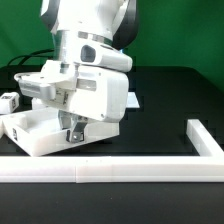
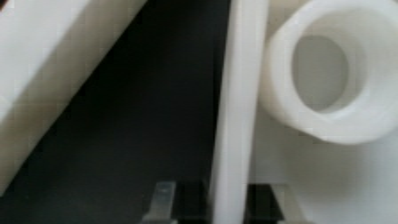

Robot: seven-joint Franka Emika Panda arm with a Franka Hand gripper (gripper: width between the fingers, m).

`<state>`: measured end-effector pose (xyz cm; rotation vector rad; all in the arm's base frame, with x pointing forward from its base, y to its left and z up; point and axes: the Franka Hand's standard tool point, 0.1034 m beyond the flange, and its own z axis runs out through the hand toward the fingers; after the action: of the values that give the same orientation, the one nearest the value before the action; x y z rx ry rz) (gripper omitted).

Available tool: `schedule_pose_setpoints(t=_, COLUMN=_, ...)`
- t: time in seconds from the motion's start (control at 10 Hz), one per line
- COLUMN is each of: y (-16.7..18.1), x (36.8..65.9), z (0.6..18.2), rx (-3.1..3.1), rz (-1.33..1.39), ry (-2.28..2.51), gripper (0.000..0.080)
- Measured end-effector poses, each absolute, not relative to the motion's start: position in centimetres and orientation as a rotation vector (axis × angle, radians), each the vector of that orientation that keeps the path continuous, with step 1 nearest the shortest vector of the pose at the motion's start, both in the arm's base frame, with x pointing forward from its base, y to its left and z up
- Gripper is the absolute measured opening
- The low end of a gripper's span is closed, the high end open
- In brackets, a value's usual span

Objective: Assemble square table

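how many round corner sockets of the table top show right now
1: a socket in the wrist view, just beside the tabletop's raised rim. The exterior view shows none clearly; the arm may hide others.

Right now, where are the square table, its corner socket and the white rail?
square table (image 1: pixel 30 137), exterior view, slab face
corner socket (image 2: pixel 331 121), wrist view, ring wall
white rail (image 1: pixel 140 172), exterior view, long stretch

You've got the square table slab in the lower left of the frame, lying on the work surface. The gripper hangs over the slab's right end. In the wrist view its rim runs between the fingers, with a corner socket just beside it. A leg sits at the far left edge. The rail runs along the bottom and turns up at the right.
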<state>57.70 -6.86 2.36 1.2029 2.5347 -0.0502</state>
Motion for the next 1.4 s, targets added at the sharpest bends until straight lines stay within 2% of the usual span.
schedule_pose_setpoints(t=0.3, y=-6.1, x=57.1, z=1.9, rx=1.106, rz=-0.076, ry=2.596, gripper=0.0075)
schedule_pose_setpoints(t=0.7, y=-1.0, x=57.8, z=1.8, rx=1.084, rz=-0.125, ry=2.642, gripper=0.0065)
schedule_pose_setpoints(t=1.4, y=-1.2, x=57.4, z=1.5, rx=0.850, rz=-0.194, ry=2.738, gripper=0.0063)
